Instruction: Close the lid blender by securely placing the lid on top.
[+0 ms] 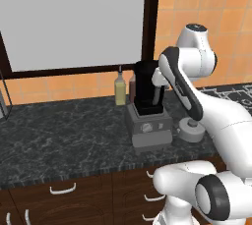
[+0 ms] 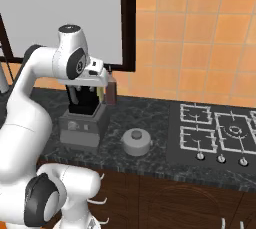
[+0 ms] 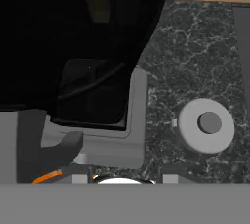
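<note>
1. Hand view: lid (image 3: 205, 125) lies flat on the dark marbled counter (image 3: 195, 61) at 3 o'clock of the blender (image 3: 93, 71), apart from its grey base
2. Jaws closed narrow, holding nothing
3. Right base view: hob (image 2: 215, 133) right of lid; orange tiled wall (image 2: 200, 48) behind

From my station I cannot see the gripper's fingertips: in both base views the arm's own wrist covers them, just beside the blender (image 1: 146, 96). The arm also hides the right side of the blender jar and part of its top (image 2: 82, 98). In the hand view the jar (image 3: 73, 32) is cut off by the top and left edges. The bottle (image 1: 120, 89) behind the blender is too small to read any label.
</note>
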